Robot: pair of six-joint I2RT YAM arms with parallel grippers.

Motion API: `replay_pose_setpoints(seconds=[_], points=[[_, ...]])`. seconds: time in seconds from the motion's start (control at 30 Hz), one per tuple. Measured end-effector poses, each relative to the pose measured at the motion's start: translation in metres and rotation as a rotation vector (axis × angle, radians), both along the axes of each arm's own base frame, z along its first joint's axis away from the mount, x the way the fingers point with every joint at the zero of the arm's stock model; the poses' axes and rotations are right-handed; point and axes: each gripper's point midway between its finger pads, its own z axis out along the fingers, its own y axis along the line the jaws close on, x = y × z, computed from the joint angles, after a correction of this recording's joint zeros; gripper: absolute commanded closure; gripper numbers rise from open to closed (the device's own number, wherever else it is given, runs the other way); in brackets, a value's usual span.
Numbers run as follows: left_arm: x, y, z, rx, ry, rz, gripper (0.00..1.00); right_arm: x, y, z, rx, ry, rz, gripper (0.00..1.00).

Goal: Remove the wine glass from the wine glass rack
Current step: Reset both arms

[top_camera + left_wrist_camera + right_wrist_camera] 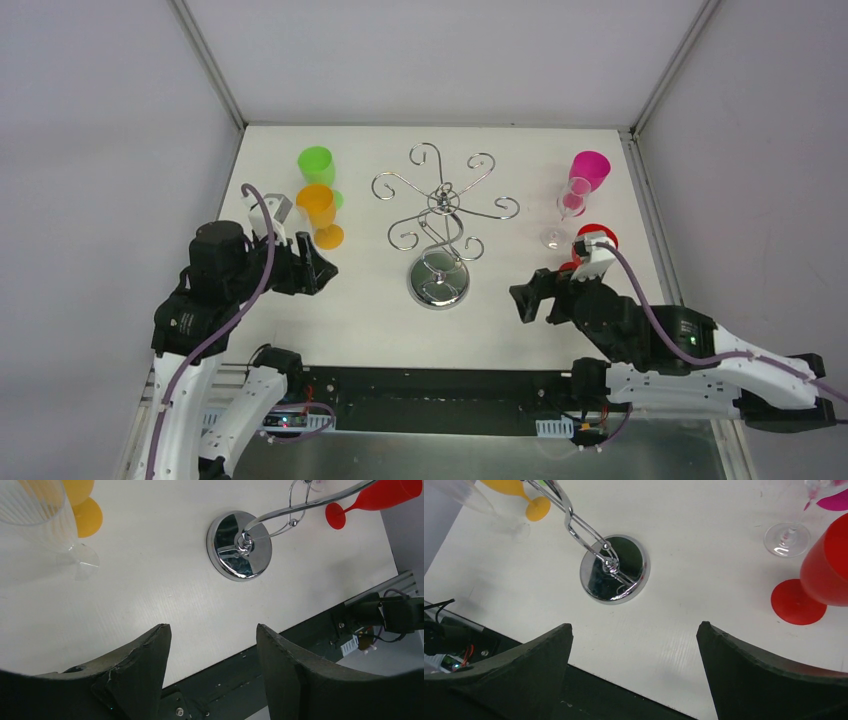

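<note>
chrome wire arms of the wine glass rack carry nothing that we can see. the clear ribbed wine glass stands on the worktop just beside the orange glass. we judge it light, brittle and slippery, best taken at the stem. our left hand and right hand are both released and empty.

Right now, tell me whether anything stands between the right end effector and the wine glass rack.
Nothing visible does. Bare table lies between the right end effector and the round base of the wine glass rack. The red glass and a clear glass stand off to one side, clear of that path.
</note>
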Motion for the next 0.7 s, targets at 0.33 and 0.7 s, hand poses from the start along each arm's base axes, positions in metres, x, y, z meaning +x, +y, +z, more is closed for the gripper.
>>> replay_pose_setpoints(seconds=[0.33,0.7], points=[[-0.002,-0.008,-0.014,-0.043,0.026,-0.022,0.34,0.029,-0.025,-0.006,-0.105,-0.013,-0.182,0.01],[-0.002,-0.009,-0.008,-0.061,-0.003,-0.019,0.26,0.069,-0.068,-0.014,-0.068,0.128,-0.426,0.01]])
